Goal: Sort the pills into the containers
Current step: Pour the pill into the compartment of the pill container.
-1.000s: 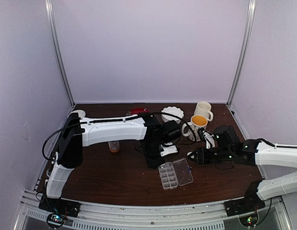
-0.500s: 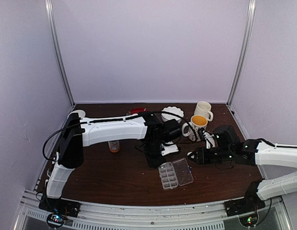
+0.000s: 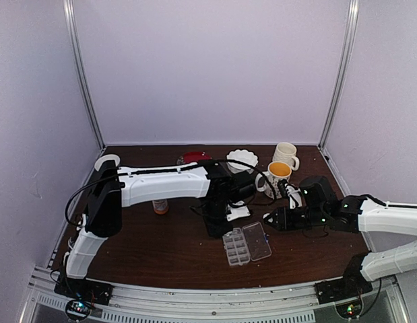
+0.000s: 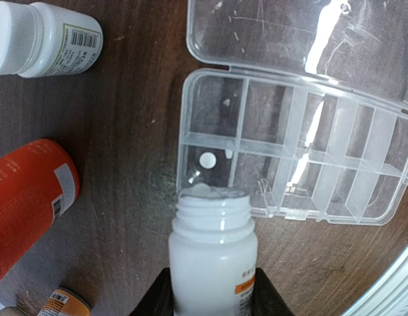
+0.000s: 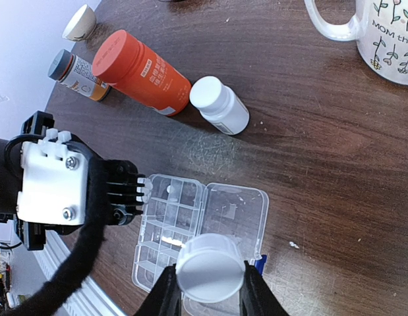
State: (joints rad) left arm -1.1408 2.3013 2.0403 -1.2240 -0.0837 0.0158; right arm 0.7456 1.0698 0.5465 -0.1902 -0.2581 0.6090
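Open bottle (image 4: 212, 257) tipped over pill box (image 4: 362, 191), toward table's (image 3: 161, 249) near edge.
Pinched in left gripper (image 4: 213, 304); cap (image 5: 210, 268) pinched in right gripper (image 5: 207, 289); pills (image 4: 207, 159) light, prone to roll: pour, not pick.

left arm (image 3: 161, 183): white shells, black joints, looping black cable (right arm (image 3: 390, 217) adds green lights); black left hand (image 4: 213, 297).

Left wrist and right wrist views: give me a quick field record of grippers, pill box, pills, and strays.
left gripper: shut on open white bottle, mouth at the box's end
right gripper: shut on white cap, near the box
pill box: lid open
pills: a few, in the two end compartments by the bottle mouth
other compartments: no pills seen; some glare
strays: capped white bottle, orange bottle, apart from box
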